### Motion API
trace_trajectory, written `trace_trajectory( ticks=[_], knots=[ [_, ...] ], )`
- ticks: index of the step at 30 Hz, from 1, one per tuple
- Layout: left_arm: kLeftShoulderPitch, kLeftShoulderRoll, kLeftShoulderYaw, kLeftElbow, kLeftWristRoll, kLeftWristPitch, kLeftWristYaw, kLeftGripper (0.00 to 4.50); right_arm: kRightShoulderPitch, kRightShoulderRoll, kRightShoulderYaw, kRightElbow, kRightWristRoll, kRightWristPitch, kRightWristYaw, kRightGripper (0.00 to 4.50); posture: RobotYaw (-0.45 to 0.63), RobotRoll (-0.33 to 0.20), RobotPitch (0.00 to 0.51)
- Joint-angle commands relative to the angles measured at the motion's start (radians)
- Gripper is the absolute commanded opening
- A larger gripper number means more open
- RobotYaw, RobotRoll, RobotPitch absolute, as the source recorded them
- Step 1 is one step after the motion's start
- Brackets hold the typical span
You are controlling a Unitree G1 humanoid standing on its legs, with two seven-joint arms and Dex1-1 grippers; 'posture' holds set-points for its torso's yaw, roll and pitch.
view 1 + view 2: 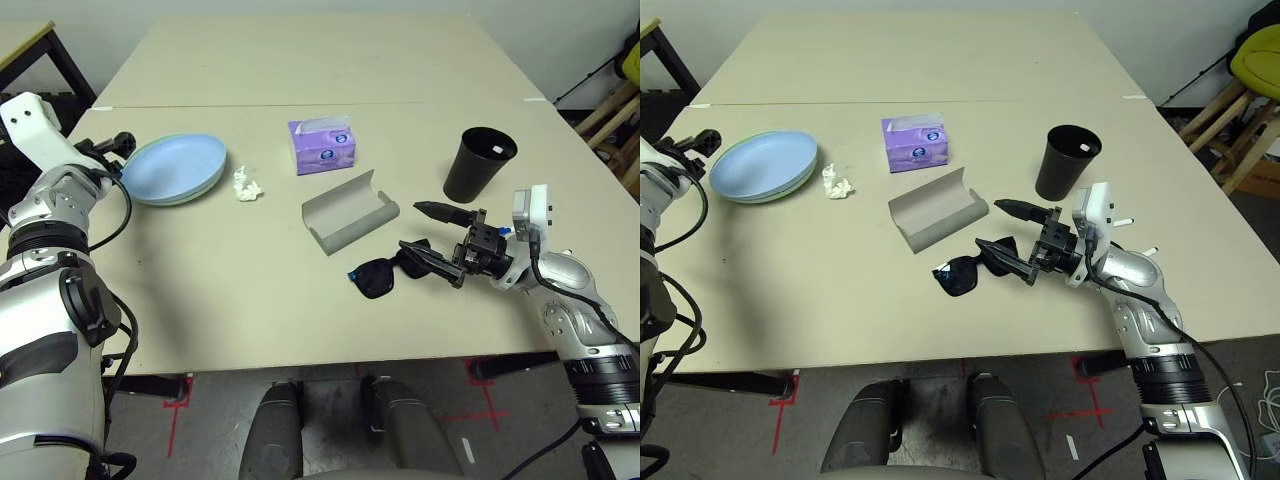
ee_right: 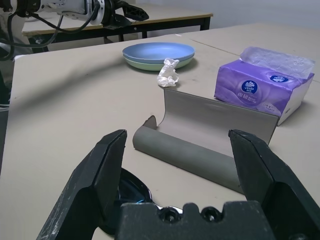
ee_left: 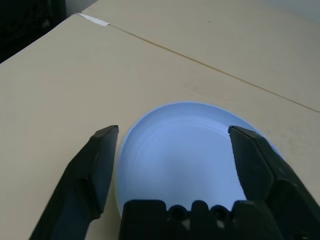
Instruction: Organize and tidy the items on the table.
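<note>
A light blue plate [image 1: 175,165] lies stacked on a pale green plate [image 2: 150,64] at the table's [image 1: 250,300] far left. My left gripper [image 3: 173,132] is open at the stack's left rim, holding nothing. Beside the plates lies a crumpled white tissue [image 1: 246,185]. Farther right stands a purple tissue box [image 1: 322,146]. An open grey glasses case [image 1: 350,212] lies mid-table, with black sunglasses [image 1: 382,275] in front of it. My right gripper [image 1: 420,230] is open just right of the sunglasses, one finger over them. A black cup [image 1: 478,165] stands behind it.
A second beige table [image 1: 320,50] adjoins at the back along a seam. Wooden stools [image 1: 1240,110] stand off the table's right side and a black-framed table [image 1: 40,60] off its left. Bare tabletop lies along the front edge [image 1: 250,365].
</note>
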Motion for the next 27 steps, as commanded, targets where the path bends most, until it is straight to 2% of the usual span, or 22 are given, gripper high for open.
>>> trace_trajectory(
  ticks=[1,7,12,20,27],
  knots=[
    [0.011,-0.009,-0.026,-0.039,0.01,-0.004,-0.063,4.47,0.007,-0.004,0.003,-0.008,-0.004,0.003,0.001,4.5,0.12,0.0,0.145],
    [0.05,-0.032,-0.091,-0.133,0.025,-0.001,-0.194,4.47,0.004,-0.003,0.004,-0.011,-0.003,0.006,-0.001,4.5,0.12,0.0,0.146],
    [0.121,-0.069,-0.168,-0.252,0.034,-0.031,-0.381,4.47,0.0,-0.004,0.007,-0.012,-0.004,0.009,-0.001,4.5,0.13,0.0,0.146],
    [0.223,-0.088,-0.264,-0.286,0.069,-0.092,-0.568,4.47,0.005,-0.007,0.007,-0.018,-0.005,0.008,-0.002,4.5,0.11,0.0,0.143],
    [0.239,-0.098,-0.281,-0.3,0.065,-0.148,-0.652,4.47,0.02,-0.013,0.001,-0.022,-0.004,0.003,0.001,4.5,0.1,0.0,0.14]
  ],
)
